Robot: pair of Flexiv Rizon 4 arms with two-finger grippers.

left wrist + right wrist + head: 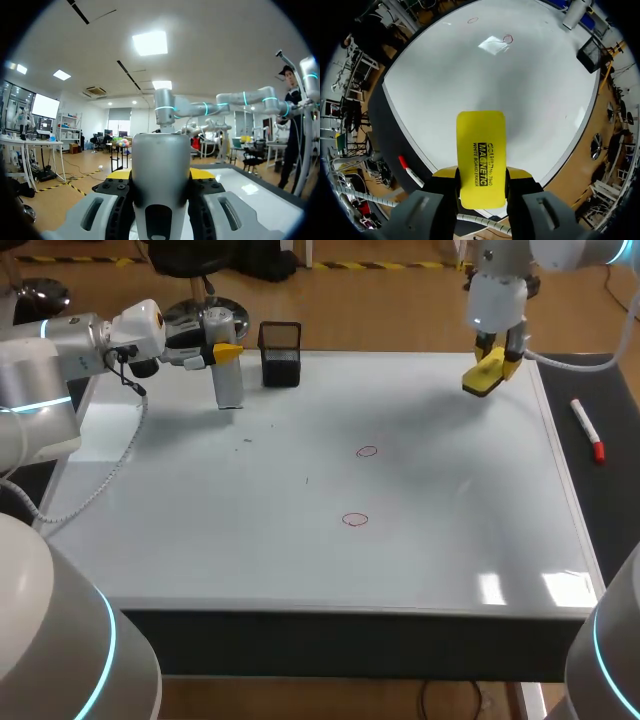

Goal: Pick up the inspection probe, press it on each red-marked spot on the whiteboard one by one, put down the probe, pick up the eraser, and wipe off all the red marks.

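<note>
So the left gripper (228,352) is clamped on the probe (229,385), which is held upright over the far left of the whiteboard (200,530), just left of the black holder (280,355). The right gripper (497,362) is squeezed onto the yellow eraser (483,377) at the far right corner. Two red marks (367,451) sit mid-board, well apart from both. A marker (587,429) lies right of the board

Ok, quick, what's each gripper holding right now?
Left gripper: closed on the probe.
Right gripper: closed on the eraser.
</note>
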